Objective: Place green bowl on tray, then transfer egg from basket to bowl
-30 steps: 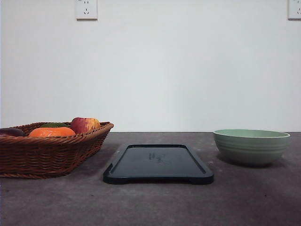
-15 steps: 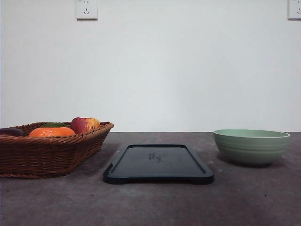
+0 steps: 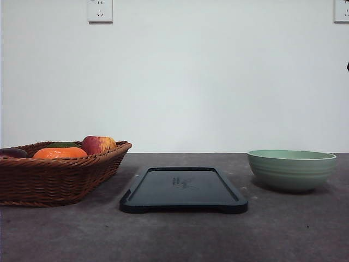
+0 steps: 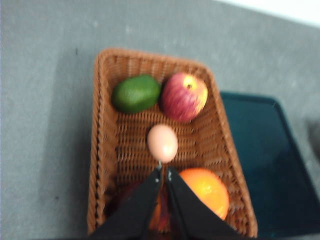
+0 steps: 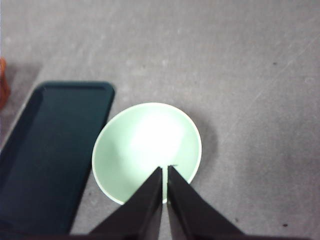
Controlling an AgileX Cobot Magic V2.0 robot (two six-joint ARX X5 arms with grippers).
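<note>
The pale green bowl [image 3: 292, 169] stands on the table to the right of the dark tray [image 3: 183, 189]. In the right wrist view my right gripper [image 5: 165, 169] hangs shut high above the green bowl [image 5: 145, 150], with the tray [image 5: 50, 145] beside it. The wicker basket [image 3: 54, 172] sits at the left of the table. From the left wrist view my left gripper [image 4: 164, 170] hovers shut above the basket [image 4: 107, 150], its tips just short of the pinkish-brown egg [image 4: 162, 142] lying in the basket's middle.
The basket also holds a red-and-yellow apple [image 4: 184, 96], a green avocado-like fruit [image 4: 135, 93] and an orange fruit [image 4: 207, 190]. Grey table surface lies around the tray. A white wall with sockets [image 3: 100, 10] stands behind.
A small dark shape has appeared at the right edge of the front view, high up. Bowl, tray and basket have not moved.
</note>
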